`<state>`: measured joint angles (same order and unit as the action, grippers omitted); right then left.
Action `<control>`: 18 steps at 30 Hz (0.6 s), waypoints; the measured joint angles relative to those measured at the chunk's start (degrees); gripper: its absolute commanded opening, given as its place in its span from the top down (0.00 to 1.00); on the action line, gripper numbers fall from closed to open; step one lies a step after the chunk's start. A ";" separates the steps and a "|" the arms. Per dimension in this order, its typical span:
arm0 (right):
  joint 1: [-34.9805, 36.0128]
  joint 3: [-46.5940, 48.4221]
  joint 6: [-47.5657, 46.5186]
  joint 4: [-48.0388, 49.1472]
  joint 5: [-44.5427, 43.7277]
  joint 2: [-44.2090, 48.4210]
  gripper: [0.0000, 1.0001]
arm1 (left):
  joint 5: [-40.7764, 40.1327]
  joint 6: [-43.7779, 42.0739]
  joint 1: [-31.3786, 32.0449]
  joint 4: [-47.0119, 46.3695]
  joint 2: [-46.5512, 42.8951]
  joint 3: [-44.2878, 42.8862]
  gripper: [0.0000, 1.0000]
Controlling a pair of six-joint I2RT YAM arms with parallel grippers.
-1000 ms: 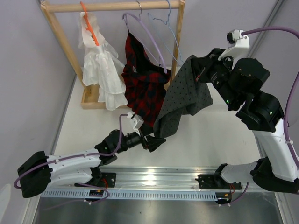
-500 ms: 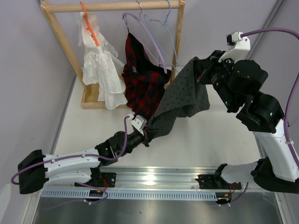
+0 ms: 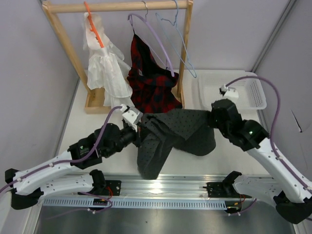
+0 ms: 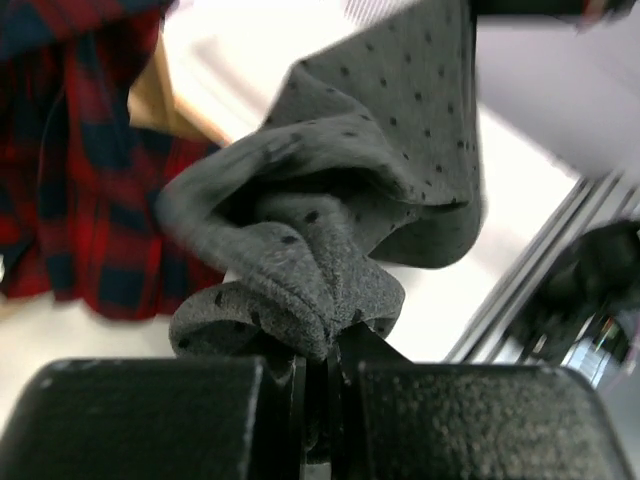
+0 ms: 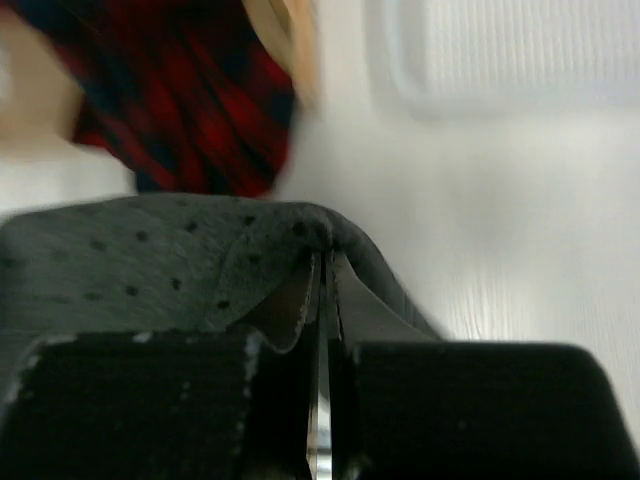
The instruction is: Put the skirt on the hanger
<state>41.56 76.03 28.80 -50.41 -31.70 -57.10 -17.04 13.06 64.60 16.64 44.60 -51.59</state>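
Here the left tool point(image 4: 320, 352) is pinched nearly closed on a bunched fold of the skirt point(image 3: 170, 131), the dotted grey cloth bulging out just past its tips. The right tool point(image 5: 322, 285) is likewise clamped tight, with a thin edge of the same skirt caught between its jaws. In the top view the skirt spans the gap between the two tools, held well above the tabletop point(image 3: 97, 126) and in front of the wooden rack point(image 3: 117, 6). One long lobe of it trails toward the metal rail point(image 3: 185, 183) at the near edge. Whether the lower folds rest on the tabletop cannot be told.

The light-blue wire hanger point(image 3: 179, 45) hangs bare from the rack's bar at the right end, well apart from the skirt. Just beside it the lilac hanger point(image 3: 157, 43) carries the red-and-black plaid garment point(image 3: 151, 83). Farther left, the orange hanger point(image 3: 93, 27) holds the white frilly dress point(image 3: 105, 73). A white basket point(image 3: 253, 92) sits behind the right arm.
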 measured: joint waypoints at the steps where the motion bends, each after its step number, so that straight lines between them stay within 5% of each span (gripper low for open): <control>1: -1.57 -4.74 1.42 -0.31 1.66 0.92 1.00 | -0.15 0.09 0.00 2.56 0.55 -0.66 1.00; 5: -7.13 -18.78 4.96 -1.05 7.93 4.15 1.00 | -0.52 0.46 0.00 10.62 4.39 -1.66 1.00; 12: -13.14 -24.00 6.54 2.51 14.97 4.39 0.39 | 1.20 1.07 0.00 18.01 13.38 -0.24 1.00; 15: -14.51 -24.68 6.12 5.14 17.51 2.69 0.23 | 2.05 1.09 0.00 18.91 14.38 0.07 1.00; 18: -15.96 -24.72 5.88 6.43 19.71 1.14 0.24 | 2.73 1.07 -0.02 18.86 15.15 0.11 1.00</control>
<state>25.61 51.31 34.68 -43.99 -11.99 -55.96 -14.31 14.13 64.58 35.51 59.75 -51.48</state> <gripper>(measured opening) 0.775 0.056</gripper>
